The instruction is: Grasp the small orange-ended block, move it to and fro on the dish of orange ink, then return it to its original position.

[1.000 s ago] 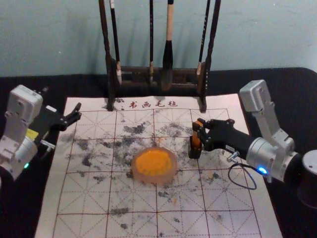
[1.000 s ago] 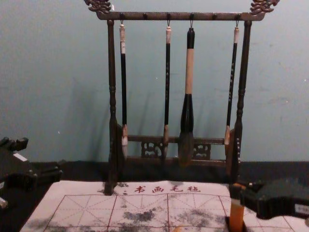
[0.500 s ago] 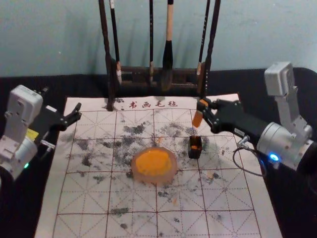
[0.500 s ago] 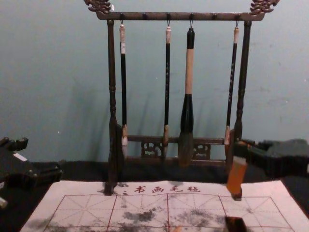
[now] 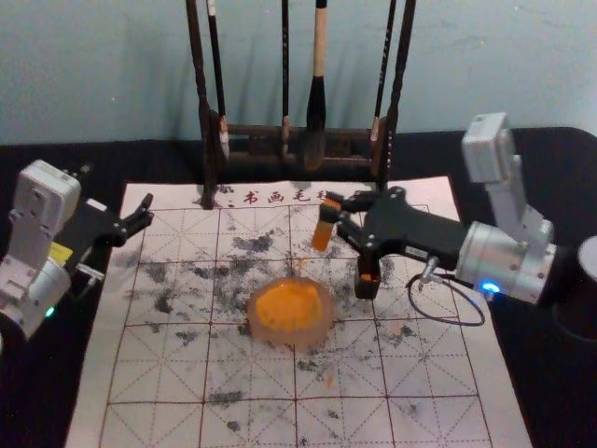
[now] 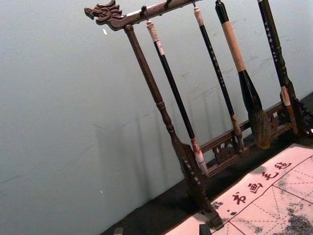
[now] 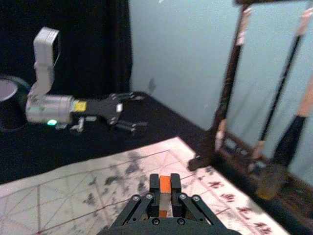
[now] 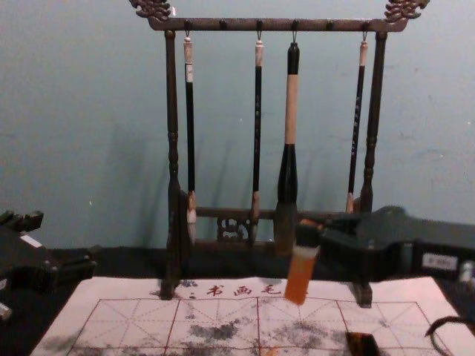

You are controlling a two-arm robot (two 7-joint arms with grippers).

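My right gripper is shut on the orange-ended block, holding it in the air behind and slightly right of the dish of orange ink. In the right wrist view, the block is pinched between the two black fingers of my right gripper. The chest view shows the block tilted, its orange end down, above the mat. A small dark holder stands on the mat under my right gripper's body. My left gripper is parked open at the left.
A wooden rack with hanging brushes stands behind the ink-stained felt mat. The big brush hangs behind the block in the chest view. Dark cloth surrounds the mat.
The block has come up out of the dark holder in my right gripper, then moved left toward the dish. The holder stayed on the mat. My left arm has not moved.
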